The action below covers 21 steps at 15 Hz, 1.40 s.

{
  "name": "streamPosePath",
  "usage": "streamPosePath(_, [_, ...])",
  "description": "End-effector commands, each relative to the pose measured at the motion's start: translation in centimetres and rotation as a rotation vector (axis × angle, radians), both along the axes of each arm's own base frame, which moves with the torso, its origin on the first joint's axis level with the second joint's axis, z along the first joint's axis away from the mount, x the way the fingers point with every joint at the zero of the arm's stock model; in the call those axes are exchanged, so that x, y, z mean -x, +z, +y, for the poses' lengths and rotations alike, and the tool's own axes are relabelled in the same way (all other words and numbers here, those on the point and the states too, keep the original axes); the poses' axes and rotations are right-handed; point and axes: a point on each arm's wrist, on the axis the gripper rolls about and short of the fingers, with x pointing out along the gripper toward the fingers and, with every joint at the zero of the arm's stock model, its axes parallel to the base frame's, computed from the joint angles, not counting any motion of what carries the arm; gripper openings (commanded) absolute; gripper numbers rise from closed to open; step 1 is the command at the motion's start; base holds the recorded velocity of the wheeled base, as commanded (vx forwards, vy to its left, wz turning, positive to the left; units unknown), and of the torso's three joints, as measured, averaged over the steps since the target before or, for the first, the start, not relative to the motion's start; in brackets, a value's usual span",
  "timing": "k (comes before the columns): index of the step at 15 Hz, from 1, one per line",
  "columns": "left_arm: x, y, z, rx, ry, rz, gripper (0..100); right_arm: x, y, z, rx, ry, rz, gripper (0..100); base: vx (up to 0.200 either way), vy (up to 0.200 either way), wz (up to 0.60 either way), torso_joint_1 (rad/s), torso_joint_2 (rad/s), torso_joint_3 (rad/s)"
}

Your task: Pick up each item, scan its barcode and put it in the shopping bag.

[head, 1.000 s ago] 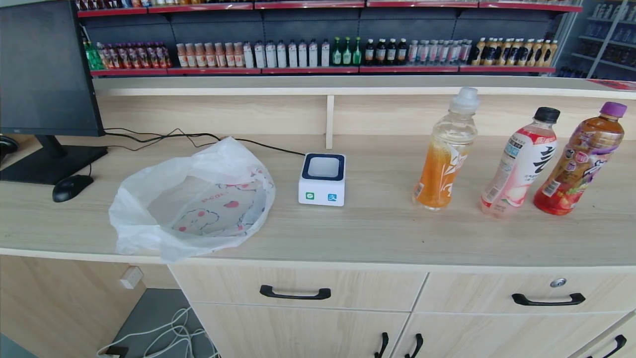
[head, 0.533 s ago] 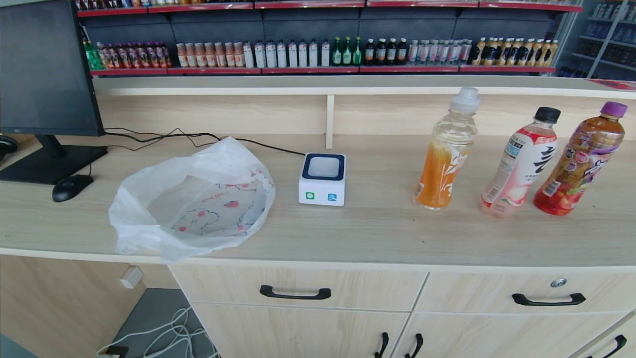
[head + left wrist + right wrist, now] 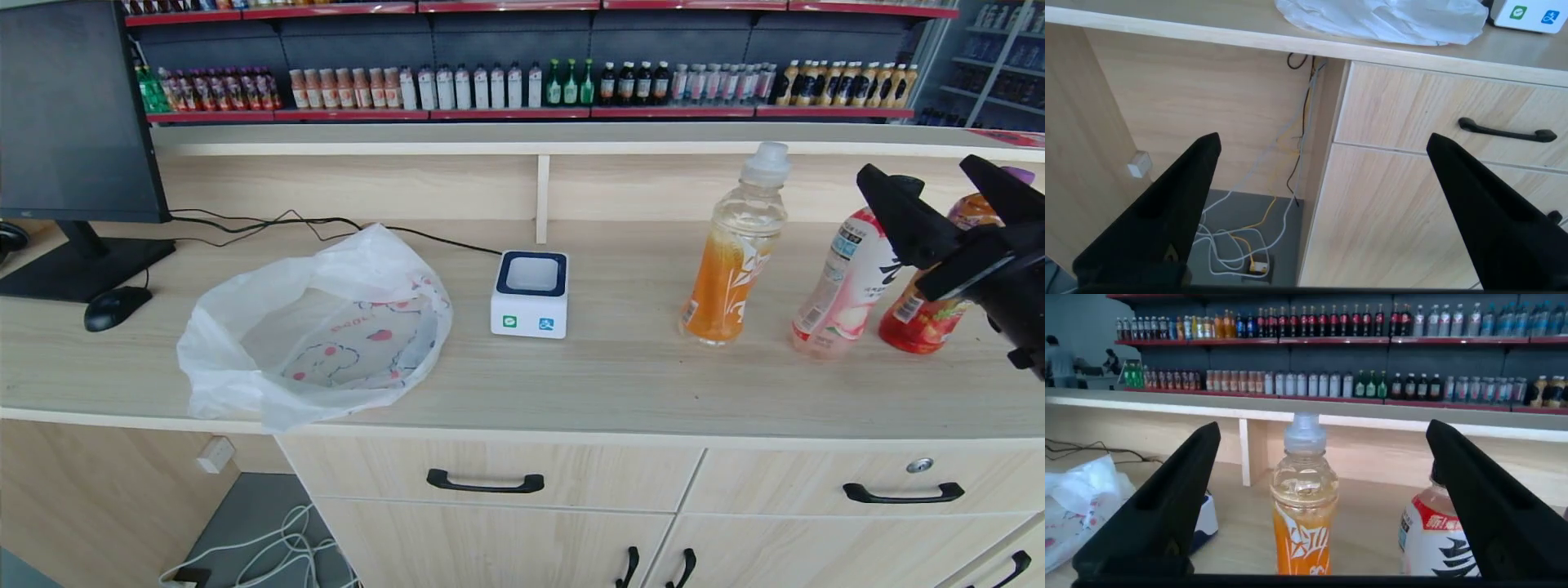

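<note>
Three drink bottles stand on the wooden counter [image 3: 604, 376]: an orange one [image 3: 731, 261], a pink-and-white one [image 3: 845, 286] and a red one with a purple cap [image 3: 914, 322]. My right gripper [image 3: 918, 169] hovers open at the right, in front of the pink and red bottles and partly hiding them. Its wrist view faces the orange bottle [image 3: 1304, 510] between the fingers, with the pink bottle [image 3: 1441, 539] beside it. The white scanner [image 3: 530, 294] sits mid-counter, the open plastic shopping bag [image 3: 314, 331] to its left. My left gripper [image 3: 1323, 143] hangs open below the counter edge, holding nothing.
A monitor [image 3: 73, 114] and a mouse [image 3: 113, 308] stand at the counter's far left, with cables [image 3: 269, 222] running behind the bag. A raised back ledge [image 3: 539, 151] borders the counter. Drawers with black handles [image 3: 486, 482] lie below. Bare counter separates scanner and bottles.
My right gripper has come into the head view from the right, open, in front of the pink and red bottles. Bottles, scanner and bag have not moved.
</note>
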Motion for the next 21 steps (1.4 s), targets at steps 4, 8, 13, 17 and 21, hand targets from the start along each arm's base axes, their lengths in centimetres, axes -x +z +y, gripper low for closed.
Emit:
streamPosePath(4, [0.0, 0.0, 0.0, 0.000, 0.000, -0.002, 100, -1.1, -2.6, 2.6, 0.019, 0.051, 0.100, 100, 0.000, 0.000, 0.00, 0.000, 0.00, 0.000])
streamPosePath(8, [0.0, 0.0, 0.0, 0.000, 0.000, 0.002, 100, -0.7, -3.5, 2.3, 0.018, -0.027, 0.120, 100, 0.000, 0.000, 0.00, 0.000, 0.00, 0.000])
streamPosePath(13, [0.0, 0.0, 0.0, 0.000, 0.000, 0.000, 100, -2.0, -7.1, 3.4, 0.019, -0.049, 0.280, 100, 0.000, 0.000, 0.00, 0.000, 0.00, 0.000])
streamPosePath(17, [0.0, 0.0, 0.0, 0.000, 0.000, 0.000, 100, -2.8, -8.9, 4.3, 0.017, -0.022, 0.354, 100, 0.000, 0.000, 0.00, 0.000, 0.00, 0.000])
streamPosePath(21, [0.0, 0.0, 0.0, 0.000, 0.000, 0.000, 100, -4.9, -9.0, 5.2, 0.036, -0.033, 0.336, 100, 0.000, 0.000, 0.00, 0.000, 0.00, 0.000])
